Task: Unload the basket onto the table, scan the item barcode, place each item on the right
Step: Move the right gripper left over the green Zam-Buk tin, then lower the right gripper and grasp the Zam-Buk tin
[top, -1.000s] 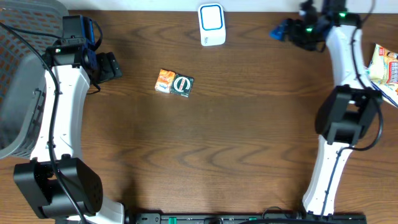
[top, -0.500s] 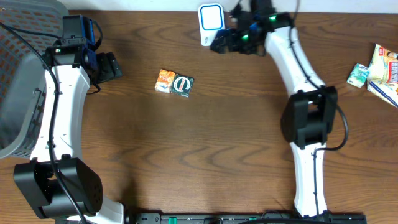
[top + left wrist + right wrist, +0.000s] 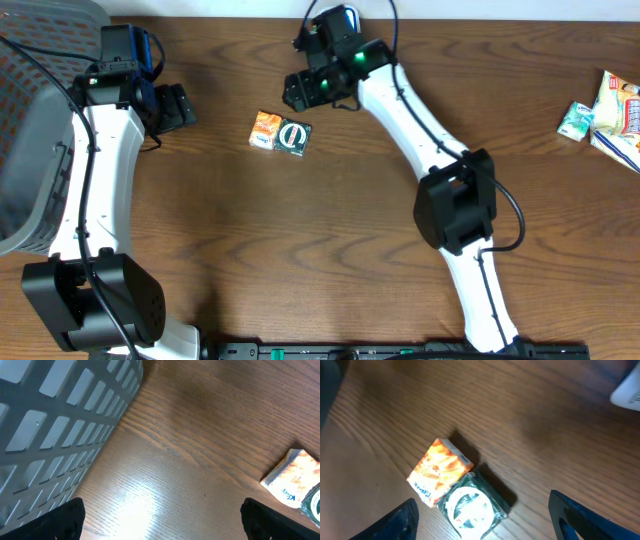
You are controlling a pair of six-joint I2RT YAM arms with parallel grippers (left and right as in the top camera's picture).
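Left end effector (image 3: pixel 161 522), right end effector (image 3: pixel 485 519) spread; right arm (image 3: pixel 410 112) partly covers scanner (image 3: pixel 629 391).

The top camera hangs high over the desk (image 3: pixel 330 220) and looks straight down at all of it. The left wrist camera sits low and close, with the basket (image 3: pixel 50 420) at 10 o'clock. The right wrist camera looks down from close by. All three see the orange pack (image 3: pixel 265 130) and the green pack (image 3: pixel 294 137).

Even bright light, glare patch on the table (image 3: pixel 145 505), soft wrist-view blur.
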